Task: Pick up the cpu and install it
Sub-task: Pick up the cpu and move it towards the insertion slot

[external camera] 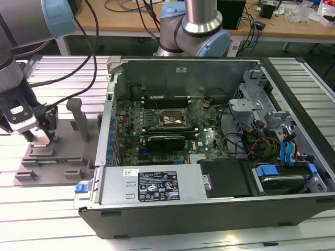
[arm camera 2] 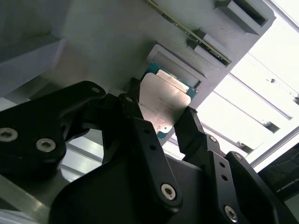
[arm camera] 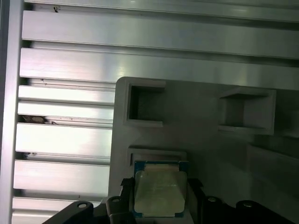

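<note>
The cpu, a small square chip with a shiny metal top and a green rim, lies at a shallow pocket of the grey fixture. My gripper straddles it, with a black finger pressed against each of two opposite edges. In the second wrist view the cpu sits between the fingertips of the gripper. In the exterior view the gripper hangs low over the fixture at that view's left, and the chip is partly visible beneath it. The dark socket sits on the motherboard inside the open computer case.
A grey upright post rises from the fixture between my gripper and the case wall. A long black card lies just in front of the socket. Cables, drive bays and blue clips crowd the case's right side. A second arm's base stands behind the case.
</note>
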`<state>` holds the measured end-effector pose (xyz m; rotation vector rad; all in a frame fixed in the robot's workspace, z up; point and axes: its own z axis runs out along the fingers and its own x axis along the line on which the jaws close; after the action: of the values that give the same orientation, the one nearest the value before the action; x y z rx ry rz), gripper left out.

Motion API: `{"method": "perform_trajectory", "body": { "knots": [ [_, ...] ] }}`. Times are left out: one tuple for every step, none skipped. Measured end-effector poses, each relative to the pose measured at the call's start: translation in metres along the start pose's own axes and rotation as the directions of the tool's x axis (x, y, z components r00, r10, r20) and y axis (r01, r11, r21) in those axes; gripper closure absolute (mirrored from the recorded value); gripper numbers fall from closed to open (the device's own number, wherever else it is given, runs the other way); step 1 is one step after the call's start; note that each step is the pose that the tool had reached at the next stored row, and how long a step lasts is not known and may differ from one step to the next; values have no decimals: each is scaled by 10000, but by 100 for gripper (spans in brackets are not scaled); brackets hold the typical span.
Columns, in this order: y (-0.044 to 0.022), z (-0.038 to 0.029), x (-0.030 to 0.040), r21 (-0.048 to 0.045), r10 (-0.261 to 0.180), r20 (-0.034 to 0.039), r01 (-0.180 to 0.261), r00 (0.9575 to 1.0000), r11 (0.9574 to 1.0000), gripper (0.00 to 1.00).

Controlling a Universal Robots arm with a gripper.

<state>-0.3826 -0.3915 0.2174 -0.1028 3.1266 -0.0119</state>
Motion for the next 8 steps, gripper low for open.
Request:
{"method": "perform_trajectory", "body": {
  "knots": [
    [0, -12, 0, 3, 0, 0, 0, 10000, 10000, 46],
    [0, -21, 0, 6, 0, 0, 0, 10000, 10000, 46],
    [0, -28, 0, 7, 0, 0, 0, 10000, 10000, 46],
    [0, -34, 0, 9, 0, 0, 0, 10000, 10000, 46],
    [0, -54, -1, 14, 0, 0, 0, 10000, 10000, 46],
    [0, -64, -1, 18, 0, -1, 0, 10000, 10000, 46],
    [0, -76, -1, 24, 0, -1, 0, 10000, 10000, 46],
    [-1, -88, -1, 32, -1, -3, 1, 10000, 10000, 46]
  ]
}}
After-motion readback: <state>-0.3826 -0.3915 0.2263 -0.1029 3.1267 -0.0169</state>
